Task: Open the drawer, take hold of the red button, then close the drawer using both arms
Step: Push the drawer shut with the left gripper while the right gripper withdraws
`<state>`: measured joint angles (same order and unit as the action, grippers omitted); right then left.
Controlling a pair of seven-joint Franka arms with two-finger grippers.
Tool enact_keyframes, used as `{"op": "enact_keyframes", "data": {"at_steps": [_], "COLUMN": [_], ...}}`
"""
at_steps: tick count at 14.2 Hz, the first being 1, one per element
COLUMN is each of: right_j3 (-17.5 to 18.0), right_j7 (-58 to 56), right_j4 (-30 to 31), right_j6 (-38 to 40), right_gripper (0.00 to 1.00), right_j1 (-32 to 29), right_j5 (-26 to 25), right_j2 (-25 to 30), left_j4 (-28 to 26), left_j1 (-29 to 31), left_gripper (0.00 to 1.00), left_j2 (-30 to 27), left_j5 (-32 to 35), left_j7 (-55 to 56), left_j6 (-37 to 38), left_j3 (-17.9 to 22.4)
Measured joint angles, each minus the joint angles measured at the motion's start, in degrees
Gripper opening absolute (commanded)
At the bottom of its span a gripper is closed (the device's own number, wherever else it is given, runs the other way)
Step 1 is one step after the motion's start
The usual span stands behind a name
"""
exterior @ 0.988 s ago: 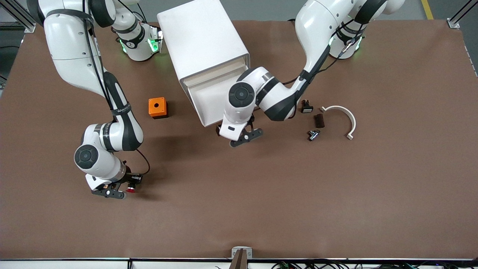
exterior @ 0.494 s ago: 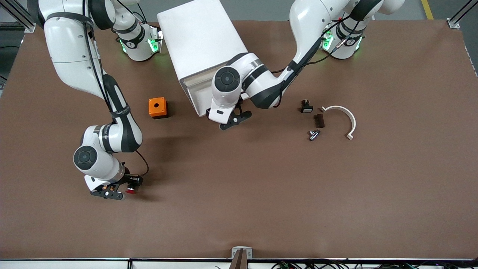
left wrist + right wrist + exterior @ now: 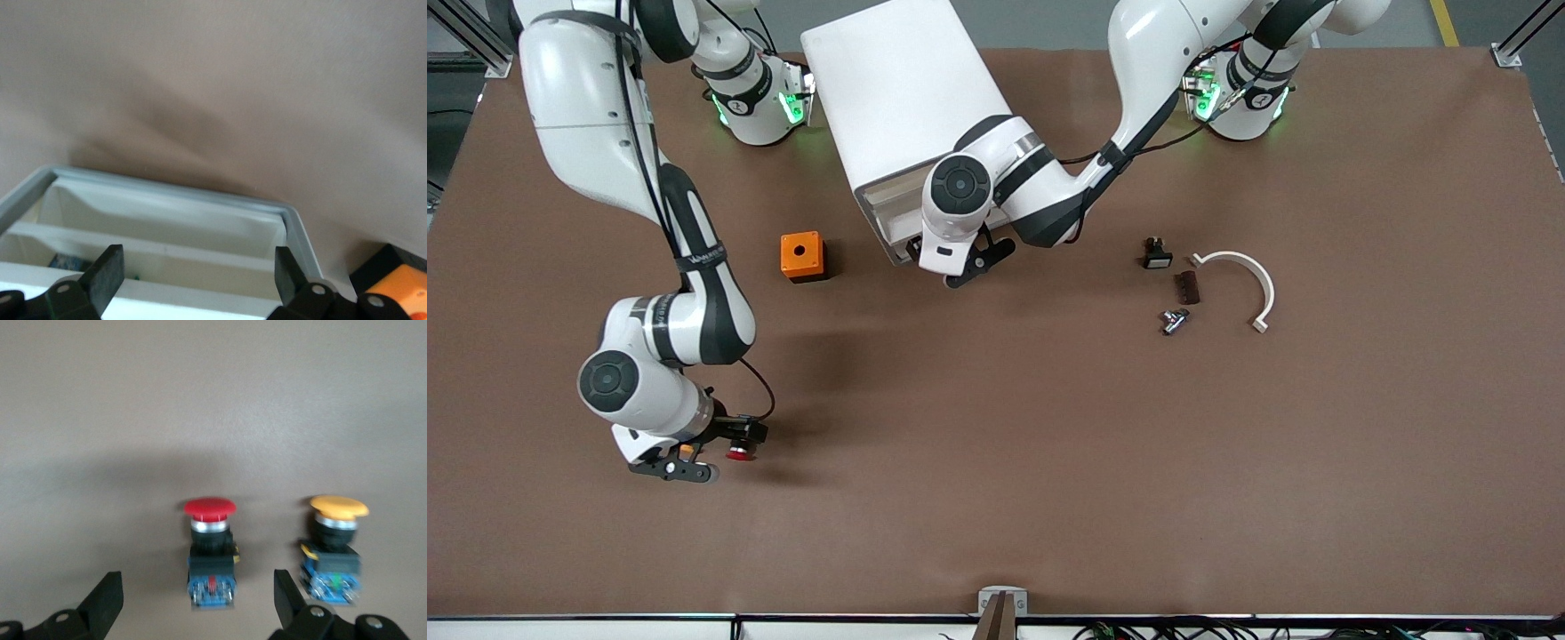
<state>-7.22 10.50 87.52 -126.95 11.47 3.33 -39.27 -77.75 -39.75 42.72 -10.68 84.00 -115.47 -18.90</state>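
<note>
I have the left gripper (image 3: 958, 264) low at the front of the drawer (image 3: 889, 213), its fingers (image 3: 107, 273) spread apart and holding nothing. In the left wrist view the drawer's rim sits just ahead of the fingers, with a white divider inside it. I read this as the closing step: the released fingers are placed against the drawer front to push it into the cabinet (image 3: 903, 98), and only a narrow part of the drawer shows outside the cabinet.

The right gripper (image 3: 680, 462) is near the table, toward the right arm's end and well apart from the cabinet. Its fingers (image 3: 103, 600) are open and grip nothing. The button (image 3: 211, 550) lies on its side on the table between them, red cap away from the wrist camera, so I judge it set down here to keep it out of the way of the drawer. A yellow-capped button (image 3: 335, 547) lies just beside it; one open finger comes between the two in that view.

The orange cube (image 3: 802, 256) lies between the cabinet and the right gripper. Toward the left arm's end lie a white curved piece (image 3: 1249, 280) and a few small dark parts (image 3: 1174, 284), none of them in play.
</note>
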Motion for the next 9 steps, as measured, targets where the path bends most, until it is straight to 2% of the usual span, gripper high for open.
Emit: {"op": "enact_keyframes", "data": {"at_steps": [5,9], "right_j3": [-0.8,-0.8], "right_j7": [-8.3,-11.0], "right_j4": [-0.8,-0.7], "right_j6": [18.7,29.0], "right_gripper": [1.00,1.00], "right_j1": [-4.3,-6.6], "right_j5": [0.0,-1.0], "right_j2": [12.5,20.9], "left_j4": [-1.9,-2.7], "left_j1": [0.2,0.5], "left_gripper": [0.99,0.99], "left_j2": [0.0,0.1], "left_j5": [-7.6,-10.2], "left_j7": [0.3,0.3], "left_j6": [0.0,0.0], "left_j3": [0.0,0.1]}}
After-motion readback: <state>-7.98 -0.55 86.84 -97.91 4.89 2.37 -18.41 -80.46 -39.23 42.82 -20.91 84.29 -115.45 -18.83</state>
